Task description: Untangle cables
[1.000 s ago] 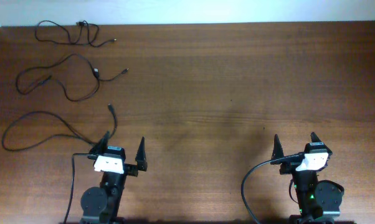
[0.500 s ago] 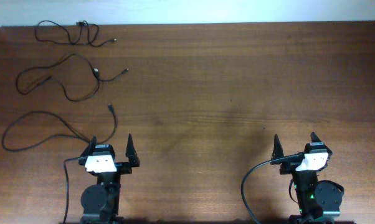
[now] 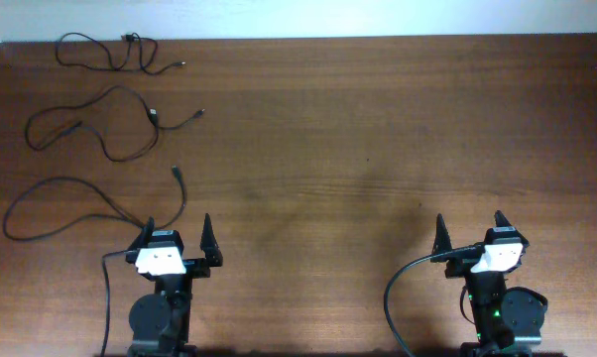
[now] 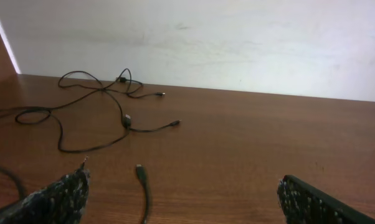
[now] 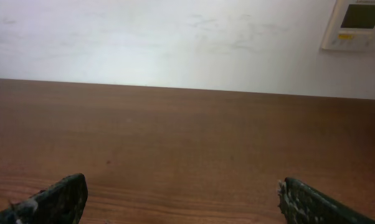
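Note:
Three thin black cables lie apart on the left of the wooden table [image 3: 358,119]: a far cable [image 3: 110,58], a middle cable [image 3: 120,124] and a near cable [image 3: 65,181]. The near cable's plug [image 4: 139,169] points away from me, and its cord runs back between the wide-open fingers of my left gripper [image 4: 182,186], flat on the table and untouched. From above, my left gripper [image 3: 177,226] sits at the near cable's bend. My right gripper [image 3: 469,220] stands open over bare wood at the front right, nothing between its fingers [image 5: 63,196].
A white wall [image 4: 237,43] closes the table's far edge, with a pale wall panel [image 5: 356,23] at the right. A thicker black arm cable [image 3: 398,293] loops beside the right base, another [image 3: 107,297] beside the left base.
One second ago my left gripper was angled to the right; it has swung left and straightened, then held still. The right arm and the cables have not moved.

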{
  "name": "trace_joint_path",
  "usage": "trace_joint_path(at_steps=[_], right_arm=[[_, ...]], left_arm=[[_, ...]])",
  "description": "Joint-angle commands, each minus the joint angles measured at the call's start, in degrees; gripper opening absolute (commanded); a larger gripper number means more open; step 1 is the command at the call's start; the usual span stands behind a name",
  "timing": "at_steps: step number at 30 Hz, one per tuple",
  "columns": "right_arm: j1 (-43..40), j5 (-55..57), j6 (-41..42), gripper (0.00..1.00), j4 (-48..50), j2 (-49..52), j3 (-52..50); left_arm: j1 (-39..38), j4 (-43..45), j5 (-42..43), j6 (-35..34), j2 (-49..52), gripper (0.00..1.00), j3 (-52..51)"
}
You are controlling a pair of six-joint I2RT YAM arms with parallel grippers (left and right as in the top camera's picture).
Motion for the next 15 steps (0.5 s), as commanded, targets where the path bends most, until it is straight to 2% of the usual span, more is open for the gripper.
trace_joint_path(at_steps=[1, 15], right_arm=[[-0.26, 0.28, 0.26, 0.98, -0.24, -0.48, -0.35], [-0.26, 0.28, 0.26, 0.98, -0.24, -0.48, -0.35]], left_arm=[[0.24, -0.2, 0.9, 0.94, -0.55, 0.99, -0.48], [0.57, -0.2, 0.76, 1.79, -0.55, 0.99, -0.48]])
